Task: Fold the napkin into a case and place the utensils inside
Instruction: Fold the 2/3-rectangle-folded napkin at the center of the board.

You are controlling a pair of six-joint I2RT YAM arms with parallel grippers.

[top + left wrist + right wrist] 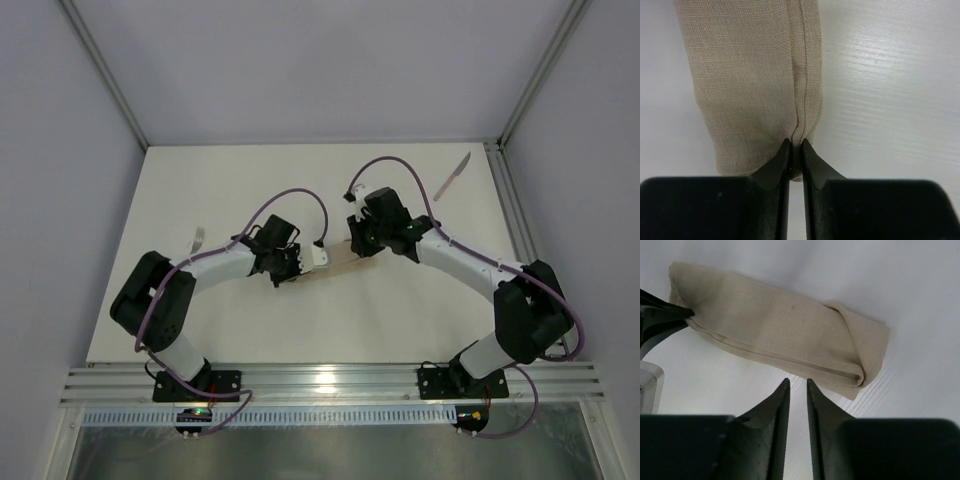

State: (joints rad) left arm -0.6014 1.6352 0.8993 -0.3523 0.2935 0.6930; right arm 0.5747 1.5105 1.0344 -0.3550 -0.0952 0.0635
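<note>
The napkin [345,262] lies mid-table, folded into a narrow beige case [780,330] with a hemmed seam running along it [802,75]. My left gripper [796,145] is shut on one end of the cloth, pinching the seam edge. Its dark fingertips [665,317] show at the left of the right wrist view. My right gripper [798,382] hovers just beside the case's long edge, near the folded-over end. Its jaws stand slightly apart with nothing between them. A pink-handled knife [452,176] lies at the far right. A thin silvery utensil [198,238] lies at the left, beside the left arm.
The white table [250,190] ends at a metal rail [505,200] on the right and a frame post at each back corner. Both arms reach inward over the middle, their purple cables [290,195] looping above the wrists.
</note>
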